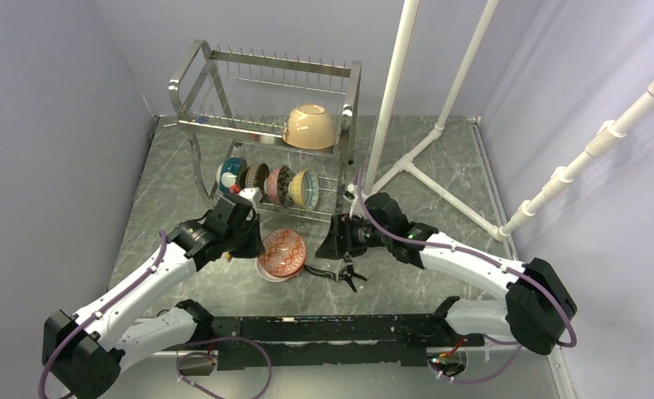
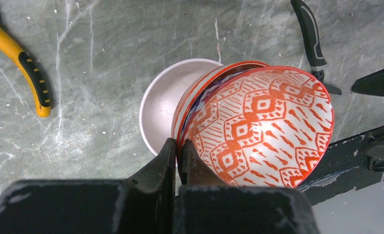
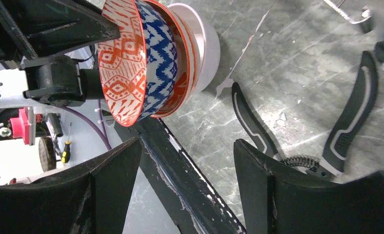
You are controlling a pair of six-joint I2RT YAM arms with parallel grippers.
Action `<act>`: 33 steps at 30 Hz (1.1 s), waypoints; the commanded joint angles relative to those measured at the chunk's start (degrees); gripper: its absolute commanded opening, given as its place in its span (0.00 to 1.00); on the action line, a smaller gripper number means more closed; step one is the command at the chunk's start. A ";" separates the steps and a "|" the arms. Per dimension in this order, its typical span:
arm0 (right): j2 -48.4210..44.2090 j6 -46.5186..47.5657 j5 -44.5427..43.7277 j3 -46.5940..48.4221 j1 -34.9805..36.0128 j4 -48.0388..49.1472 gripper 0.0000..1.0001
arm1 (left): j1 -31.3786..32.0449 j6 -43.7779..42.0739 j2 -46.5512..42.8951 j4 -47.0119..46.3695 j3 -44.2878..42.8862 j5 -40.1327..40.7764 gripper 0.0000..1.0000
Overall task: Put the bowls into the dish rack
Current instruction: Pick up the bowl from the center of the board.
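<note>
My left gripper (image 2: 180,148) is shut on the near rim of a red-patterned bowl (image 2: 263,126), whose outside is blue-white zigzag (image 3: 160,53). That bowl sits tilted in a short stack, over another red-striped bowl (image 3: 186,58) and a plain white bowl (image 2: 168,105). In the top view the stack (image 1: 282,253) is on the table in front of the steel dish rack (image 1: 199,83), with the left gripper (image 1: 253,243) at its left. The rack holds a tan bowl (image 1: 309,126) on its upper tier and several patterned bowls (image 1: 273,184) on its lower tier. My right gripper (image 3: 187,146) is open and empty, just right of the stack (image 1: 337,241).
Black-handled pliers (image 1: 340,274) lie on the table below the right gripper and also show in the right wrist view (image 3: 297,141). A yellow-handled tool (image 2: 29,68) lies left of the stack. White pipes (image 1: 394,91) stand right of the rack. Pale lavender walls close in both sides.
</note>
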State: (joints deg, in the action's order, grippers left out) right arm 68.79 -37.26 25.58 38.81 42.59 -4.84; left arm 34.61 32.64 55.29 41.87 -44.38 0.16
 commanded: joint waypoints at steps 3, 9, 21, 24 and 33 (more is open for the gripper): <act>3.23 -5.86 -3.23 -0.60 3.68 12.75 0.70 | 0.84 0.51 -1.84 -3.45 -2.11 -2.73 0.03; 7.47 -8.60 -2.16 1.23 5.32 18.29 0.67 | 1.41 0.30 -1.70 -3.05 -2.19 -2.15 0.03; 14.76 -7.05 -3.71 10.10 8.37 13.29 0.34 | 1.93 0.02 -1.46 -1.45 -3.22 -0.28 0.03; 15.22 -6.45 -4.60 11.29 8.97 11.75 0.18 | 1.98 0.28 -1.48 -0.43 -3.58 0.54 0.03; 14.78 -4.63 -6.57 12.55 9.48 9.48 0.00 | 2.03 1.53 -3.96 0.68 -3.84 3.84 0.53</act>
State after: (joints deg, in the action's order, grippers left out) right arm 85.62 -42.61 17.67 47.31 51.31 1.32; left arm 36.62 33.26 53.15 44.12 -45.80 1.98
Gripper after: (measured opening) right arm 0.030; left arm 0.405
